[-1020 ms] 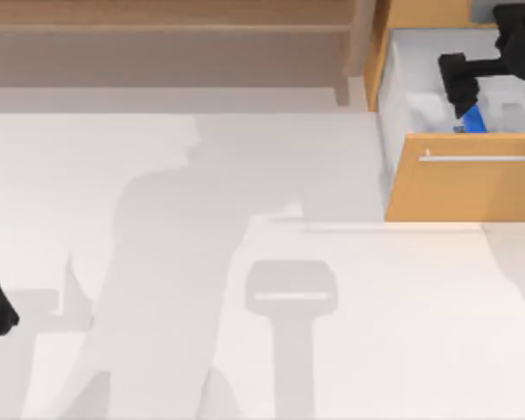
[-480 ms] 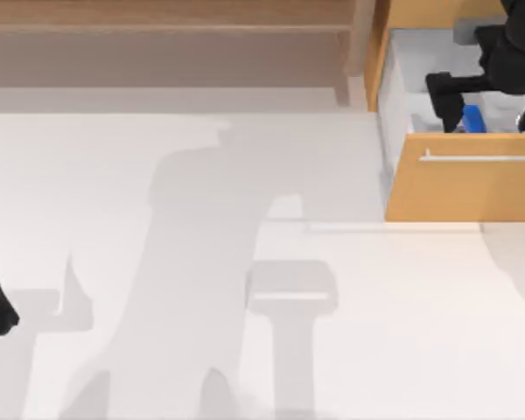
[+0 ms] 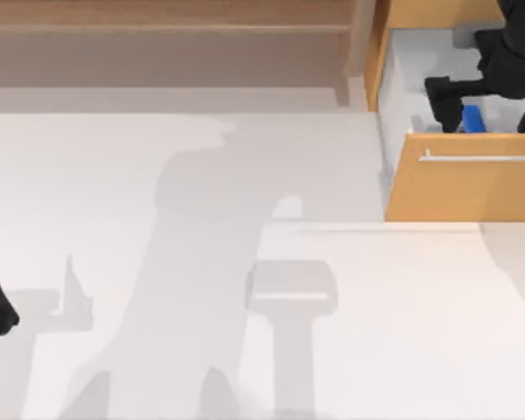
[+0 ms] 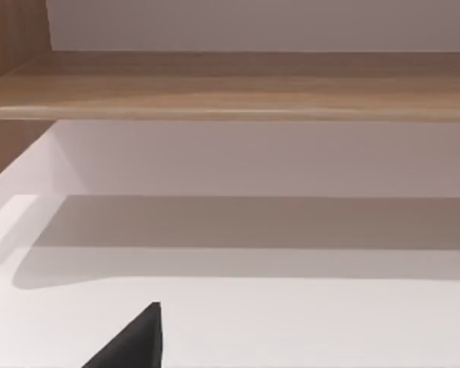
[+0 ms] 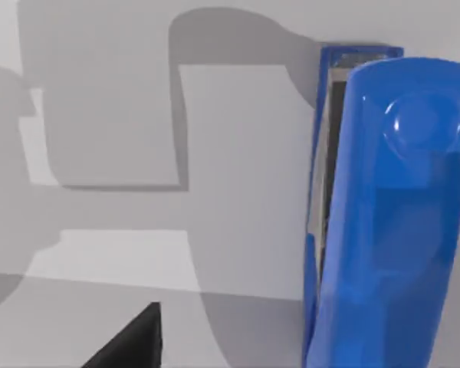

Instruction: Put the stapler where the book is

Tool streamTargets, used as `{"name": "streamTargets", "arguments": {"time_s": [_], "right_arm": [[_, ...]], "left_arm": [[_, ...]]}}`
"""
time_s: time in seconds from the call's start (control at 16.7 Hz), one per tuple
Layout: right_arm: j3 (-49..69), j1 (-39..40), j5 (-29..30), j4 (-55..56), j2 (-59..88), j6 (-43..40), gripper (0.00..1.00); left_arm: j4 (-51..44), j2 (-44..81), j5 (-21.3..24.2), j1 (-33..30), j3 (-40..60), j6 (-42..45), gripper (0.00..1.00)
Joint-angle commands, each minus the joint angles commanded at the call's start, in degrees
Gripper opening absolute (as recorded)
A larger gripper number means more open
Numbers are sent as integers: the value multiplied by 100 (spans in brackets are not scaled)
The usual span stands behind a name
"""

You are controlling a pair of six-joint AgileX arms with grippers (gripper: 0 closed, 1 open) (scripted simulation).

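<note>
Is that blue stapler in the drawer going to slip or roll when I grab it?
The stapler looks glossy and smooth, so probably slippery. Its oblong body has a rounded top over a flat base, so it likely slides rather than rolls. It appears rigid. The right tool is above it, over the drawer.

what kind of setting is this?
Likely a simulated office desk: plain white table, open wooden drawer at its right, blue stapler inside under the right tool, wooden shelf behind.

Open wooden drawer [image 3: 464,188] at the table's [image 3: 157,262] right.
</note>
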Motion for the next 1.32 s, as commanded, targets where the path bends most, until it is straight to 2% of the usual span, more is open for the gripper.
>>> {"name": "streamTargets", "arguments": {"time_s": [1.32], "right_arm": [[-397, 8, 1, 739, 339, 12, 100]], "left_arm": [[0, 0, 0, 0, 0, 0, 100]]}}
